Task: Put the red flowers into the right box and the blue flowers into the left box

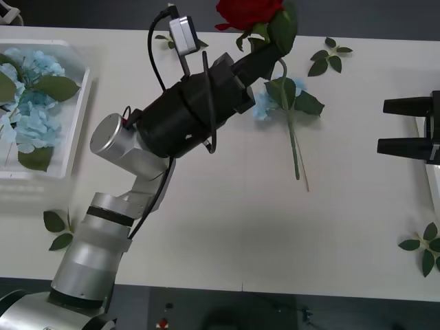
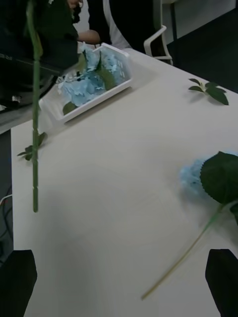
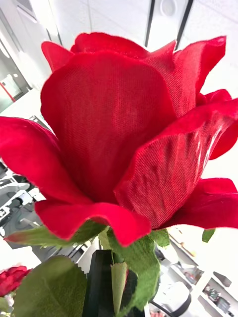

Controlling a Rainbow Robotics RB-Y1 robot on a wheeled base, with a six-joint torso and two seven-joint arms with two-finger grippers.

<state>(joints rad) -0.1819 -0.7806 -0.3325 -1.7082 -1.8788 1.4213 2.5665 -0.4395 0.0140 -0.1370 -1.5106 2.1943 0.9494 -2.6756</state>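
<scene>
My left gripper is shut on a red flower, held up in the air over the table's far middle. Its bloom is right in front of the left wrist camera, and its long green stem hangs down. The stem also shows in the right wrist view. A blue flower with dark leaves lies on the table just beneath. The left box at the far left holds several blue flowers. My right gripper hovers open by the right box at the right edge.
Loose leaf sprigs lie at the back right, front left, front right and near the wrist camera. The left arm's elbow spans the table's left middle. Bare tabletop stretches along the front.
</scene>
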